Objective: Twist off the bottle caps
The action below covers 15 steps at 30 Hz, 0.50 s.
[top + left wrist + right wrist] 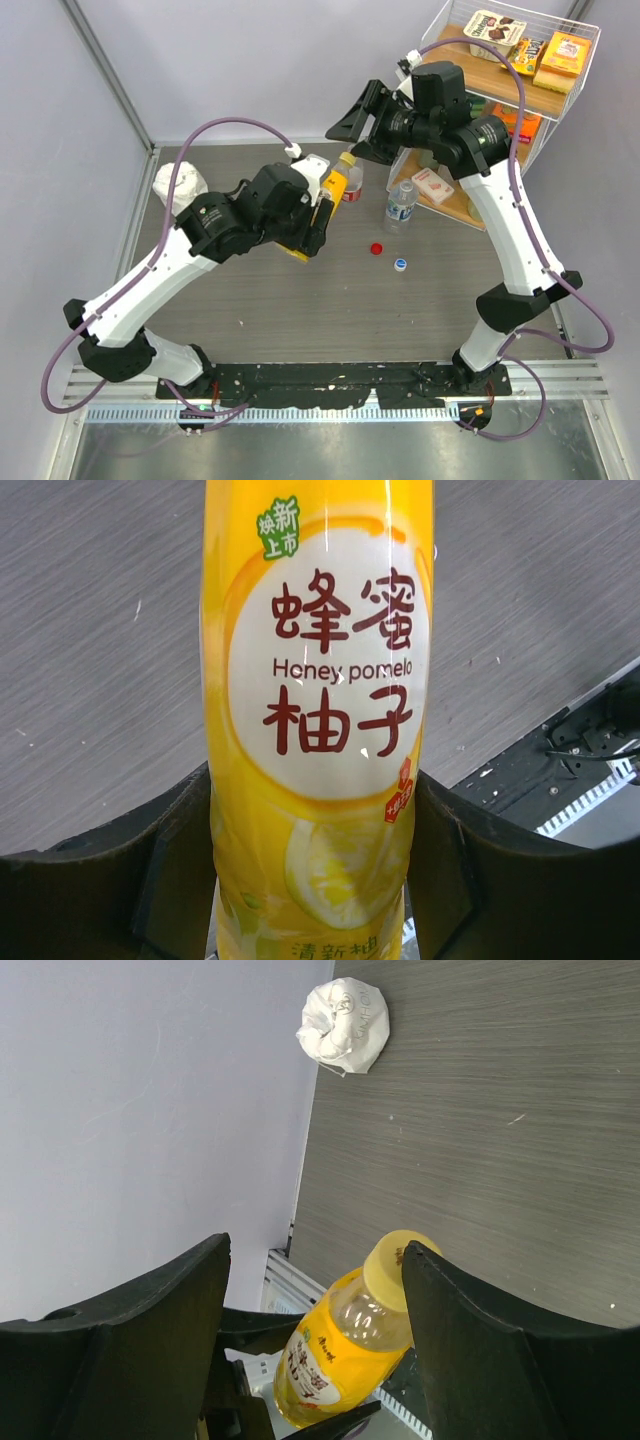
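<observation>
My left gripper (318,225) (312,790) is shut on the yellow bottle (334,184) (318,680) and holds it tilted above the table. Its yellow cap (347,158) (392,1265) is still on the neck. My right gripper (350,142) (318,1250) stands open just short of that cap, not yet around it. A red cap (377,248) and a pale blue-white cap (400,265) lie loose on the table. The small clear bottle (400,206) stands uncapped. Behind the yellow bottle stands the red-labelled bottle (353,190).
A crumpled white wad (178,188) (344,1024) lies at the table's back left, by the wall. A wire rack with wooden shelves (455,205) holding boxed snacks stands at the back right, beside the right arm.
</observation>
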Available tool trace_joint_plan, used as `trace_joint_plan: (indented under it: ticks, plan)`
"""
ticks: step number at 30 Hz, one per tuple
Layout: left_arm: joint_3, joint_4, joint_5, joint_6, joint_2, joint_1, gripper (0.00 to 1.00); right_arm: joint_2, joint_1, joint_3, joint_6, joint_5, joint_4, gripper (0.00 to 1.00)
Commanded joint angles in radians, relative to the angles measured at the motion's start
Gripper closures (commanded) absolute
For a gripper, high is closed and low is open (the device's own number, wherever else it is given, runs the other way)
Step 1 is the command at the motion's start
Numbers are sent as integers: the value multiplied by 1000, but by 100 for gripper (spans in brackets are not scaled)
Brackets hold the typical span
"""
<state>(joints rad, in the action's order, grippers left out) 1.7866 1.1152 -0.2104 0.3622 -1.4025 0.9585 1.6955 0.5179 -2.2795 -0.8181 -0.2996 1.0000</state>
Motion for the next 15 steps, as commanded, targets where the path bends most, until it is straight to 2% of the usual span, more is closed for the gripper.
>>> trace_joint_plan:
  ticks: [1, 8, 15]
  plan:
    - [68, 3, -87, -17, -13, 34, 78, 0, 4, 0, -15, 39, 25, 27]
    - [59, 12, -132, -3, -12, 49, 80, -8, 5, 31, -12, 50, 45, 28]
    - [53, 11, -149, 15, -6, 49, 81, -20, 4, 104, -15, 42, 38, 36]
